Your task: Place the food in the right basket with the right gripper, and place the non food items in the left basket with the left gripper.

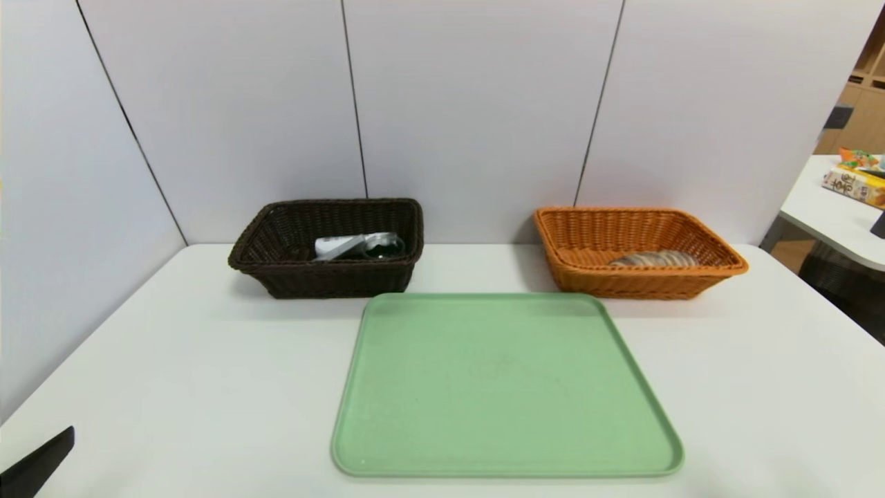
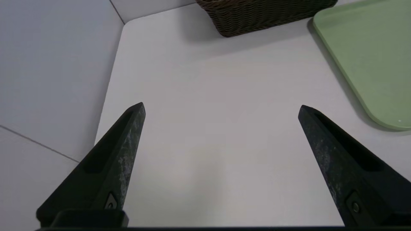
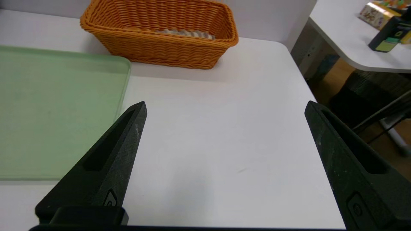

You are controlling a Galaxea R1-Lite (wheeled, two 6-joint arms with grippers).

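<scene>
The dark brown left basket [image 1: 276,266] stands at the back left and holds a white and dark item [image 1: 356,246]. The orange right basket [image 1: 719,266] stands at the back right with a pale flat food item [image 1: 653,259] inside; that basket [image 3: 160,48] also shows in the right wrist view. My left gripper [image 2: 221,107] hangs open over bare table near the front left corner, with nothing between its fingers. My right gripper [image 3: 225,107] is open over bare table at the front right, holding nothing. One left fingertip [image 1: 38,463] shows in the head view.
A green tray [image 1: 505,384] lies in the middle of the white table [image 1: 760,387], in front of both baskets, with nothing on it. Grey partition walls close the back and left. A second table [image 1: 830,207] with boxes stands off to the right.
</scene>
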